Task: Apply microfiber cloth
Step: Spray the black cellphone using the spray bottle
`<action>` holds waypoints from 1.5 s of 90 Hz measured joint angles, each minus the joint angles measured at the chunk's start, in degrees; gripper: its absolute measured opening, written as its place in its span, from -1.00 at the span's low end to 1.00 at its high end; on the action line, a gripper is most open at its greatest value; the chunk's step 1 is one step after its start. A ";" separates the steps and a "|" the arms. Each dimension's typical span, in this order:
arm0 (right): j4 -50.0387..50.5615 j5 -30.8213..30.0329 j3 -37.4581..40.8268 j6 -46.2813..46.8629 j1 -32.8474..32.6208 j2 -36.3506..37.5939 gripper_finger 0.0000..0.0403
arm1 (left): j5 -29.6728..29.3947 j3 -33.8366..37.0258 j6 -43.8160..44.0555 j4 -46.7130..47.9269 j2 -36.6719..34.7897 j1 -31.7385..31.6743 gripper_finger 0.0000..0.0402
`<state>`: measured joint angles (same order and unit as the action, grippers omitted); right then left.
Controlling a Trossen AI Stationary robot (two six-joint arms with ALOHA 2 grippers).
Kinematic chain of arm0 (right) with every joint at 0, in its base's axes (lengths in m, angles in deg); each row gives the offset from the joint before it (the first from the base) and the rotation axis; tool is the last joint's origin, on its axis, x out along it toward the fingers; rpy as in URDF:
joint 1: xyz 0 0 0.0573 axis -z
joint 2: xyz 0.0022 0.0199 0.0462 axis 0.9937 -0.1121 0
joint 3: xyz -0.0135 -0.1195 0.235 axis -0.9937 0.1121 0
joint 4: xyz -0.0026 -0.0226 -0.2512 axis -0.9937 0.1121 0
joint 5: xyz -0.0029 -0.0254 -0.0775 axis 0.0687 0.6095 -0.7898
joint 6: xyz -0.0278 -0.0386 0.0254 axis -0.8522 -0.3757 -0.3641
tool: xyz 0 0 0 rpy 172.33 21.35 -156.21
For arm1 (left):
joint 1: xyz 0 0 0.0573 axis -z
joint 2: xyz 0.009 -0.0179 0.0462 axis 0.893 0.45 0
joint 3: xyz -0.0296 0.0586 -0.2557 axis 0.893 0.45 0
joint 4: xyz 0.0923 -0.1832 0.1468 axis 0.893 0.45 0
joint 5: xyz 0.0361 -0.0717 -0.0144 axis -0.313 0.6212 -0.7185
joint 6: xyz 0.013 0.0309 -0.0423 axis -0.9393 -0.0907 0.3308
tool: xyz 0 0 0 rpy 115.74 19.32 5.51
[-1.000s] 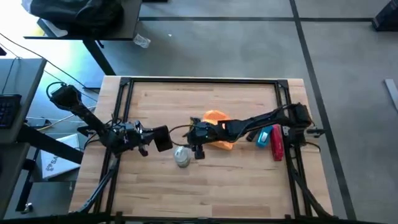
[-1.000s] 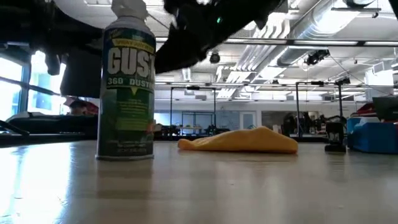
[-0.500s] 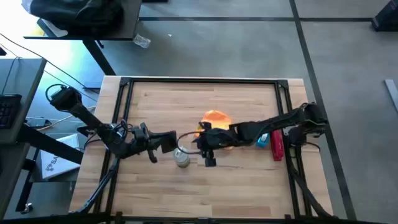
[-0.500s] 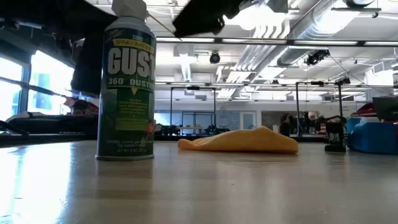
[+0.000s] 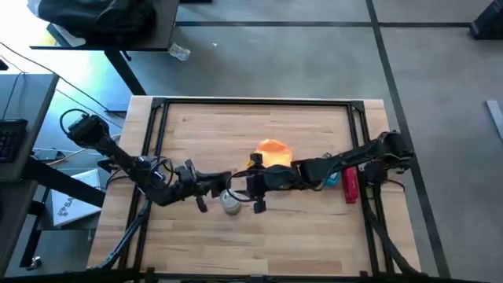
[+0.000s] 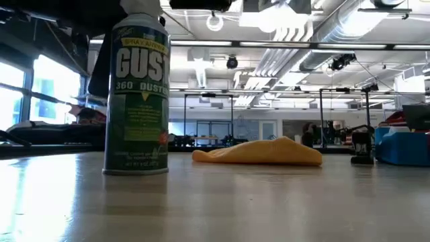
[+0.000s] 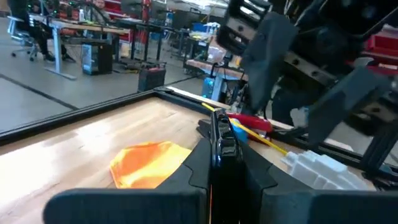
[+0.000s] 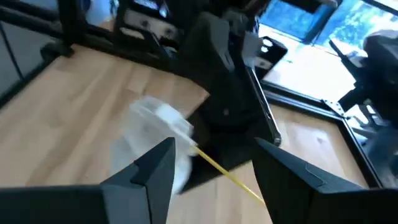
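Observation:
The orange microfiber cloth (image 5: 273,149) (image 6: 259,153) lies bunched on the table's middle, with no gripper on it. My left gripper (image 5: 214,185) reaches in from the left, above the table, shut on a black phone (image 7: 217,140). My right gripper (image 5: 250,189) (image 8: 211,171) comes from the right and faces it, open, with its fingers just short of the phone (image 8: 239,112). A green and white duster can (image 5: 230,203) (image 6: 138,87) stands upright below and between the two grippers. My left gripper pinches the phone between its two fingers at the phone's near end (image 7: 216,163). The fingers lie level and point toward the table's right. The phone stands on edge, reaches out beyond the fingers and is lifted clear of the table.
A red object (image 5: 350,185) and a blue one (image 5: 334,174) lie by the right edge, under my right arm. A black frame (image 5: 251,102) runs round the tabletop. Bare wood lies at the far side and along the near edge.
My left gripper has carried the phone toward the table's right, to above the duster can. My right gripper has come off from over the cloth toward the near edge and now faces the phone. The cloth and the can have stayed where they were.

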<state>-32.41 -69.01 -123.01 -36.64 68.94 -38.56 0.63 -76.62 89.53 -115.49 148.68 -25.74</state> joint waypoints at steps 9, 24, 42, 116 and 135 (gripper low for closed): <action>0.50 0.01 0.00 0.01 -0.03 -0.09 -0.10 | -0.05 -0.83 0.50 0.34 0.30 0.56 -0.93; 0.62 -0.37 0.00 0.22 -0.16 -0.09 -0.10 | -0.73 -1.68 -0.72 0.41 0.17 1.92 -0.93; 0.11 -0.93 -0.02 -0.67 0.25 -1.45 -0.10 | -1.49 -2.82 -4.87 0.31 -0.07 3.32 -0.93; -5.33 -7.60 0.00 -1.77 0.42 0.15 -0.10 | -6.41 -2.93 -28.19 0.44 -19.74 3.62 -0.93; -4.25 -11.88 -0.10 1.40 -1.59 2.51 -0.10 | 11.04 -2.93 -24.38 7.55 -23.70 -7.41 -0.93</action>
<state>-36.67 -80.90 -123.11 -35.23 67.35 -36.05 11.67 -79.54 65.15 -107.94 124.98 -33.15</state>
